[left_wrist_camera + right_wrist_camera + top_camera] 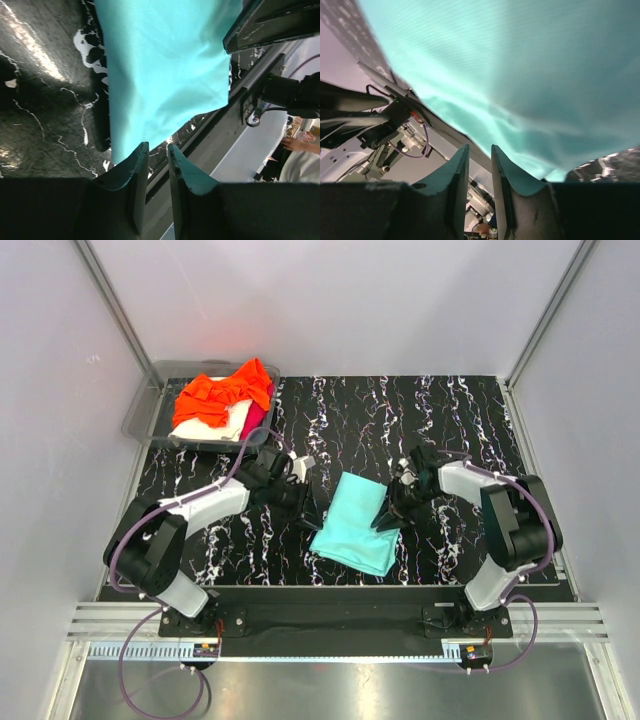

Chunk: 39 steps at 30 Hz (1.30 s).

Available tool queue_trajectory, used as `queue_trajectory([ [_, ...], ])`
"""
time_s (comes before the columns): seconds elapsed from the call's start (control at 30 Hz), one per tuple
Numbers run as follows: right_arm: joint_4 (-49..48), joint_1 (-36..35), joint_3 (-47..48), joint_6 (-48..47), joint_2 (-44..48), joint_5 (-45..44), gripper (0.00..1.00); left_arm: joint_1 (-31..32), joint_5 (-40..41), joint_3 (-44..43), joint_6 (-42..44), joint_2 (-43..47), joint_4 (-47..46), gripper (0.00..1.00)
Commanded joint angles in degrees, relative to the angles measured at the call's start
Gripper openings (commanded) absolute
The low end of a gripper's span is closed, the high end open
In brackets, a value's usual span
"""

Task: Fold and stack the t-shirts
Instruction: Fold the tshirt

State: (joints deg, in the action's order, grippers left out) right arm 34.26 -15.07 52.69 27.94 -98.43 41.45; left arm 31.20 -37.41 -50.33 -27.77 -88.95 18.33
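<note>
- Table — black top with white marble-like veining. It carries everything listed below.
- Left arm and right arm — one on each side, both reaching inward toward the middle of the table.
- Turquoise t-shirt — folded into a rough rectangle and lying flat at the table's centre, toward the near edge. It is set at a slant between the two grippers.
- Grey plastic tray — at the far left corner of the table, well apart from the turquoise t-shirt.
- Orange t-shirt — crumpled, on top of the pile in the tray.
- Cream-white t-shirt — under the orange one, showing at the tray's near side.
- Magenta t-shirt — a strip showing at the tray's right side.
- Left gripper — at the shirt's left edge. Its fingers stand a narrow gap apart with nothing between them, and the cloth lies just beyond the tips.
- Right gripper — at the shirt's right edge, its fingers likewise slightly parted and empty.
</note>
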Motion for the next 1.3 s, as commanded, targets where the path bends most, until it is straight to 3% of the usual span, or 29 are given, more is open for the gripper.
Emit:
queue_trajectory([
  [0.0,-0.2,-2.5,1.8,3.3,4.5,0.3,0.32,0.5,-4.2,-0.7,-0.8,1.9,-1.3,0.27],
  [0.17,-1.3,-4.8,-0.2,4.8,4.3,1.3,0.32,2.8,-5.7,-1.5,-0.4,-1.5,-1.3,0.27],
  [0.4,-1.6,-4.8,-11.0,8.0,6.2,-2.3,0.18,6.2,-2.5,-0.6,0.2,-6.7,-1.9,0.25],
  [0.63,-0.9,-4.8,-16.3,15.5,17.0,-10.8,0.18,6.2,0.7,1.9,1.5,-4.1,-0.8,0.24],
  [0.83,3.1,-2.0,-11.4,13.5,17.9,-13.9,0.26,6.4,-1.1,0.3,1.1,-1.0,0.7,0.24],
  [1.0,6.6,2.8,-4.4,7.7,15.3,-16.3,0.39,6.3,-2.8,-2.8,1.6,0.1,1.1,0.28],
  [1.13,9.0,4.4,3.1,4.5,11.2,-19.3,0.4,7.2,-4.9,-5.8,2.0,-3.4,1.1,0.27],
  [1.27,11.0,6.9,10.0,1.4,6.0,-21.0,0.37,11.9,-4.5,-9.2,2.7,-5.1,1.0,0.28],
])
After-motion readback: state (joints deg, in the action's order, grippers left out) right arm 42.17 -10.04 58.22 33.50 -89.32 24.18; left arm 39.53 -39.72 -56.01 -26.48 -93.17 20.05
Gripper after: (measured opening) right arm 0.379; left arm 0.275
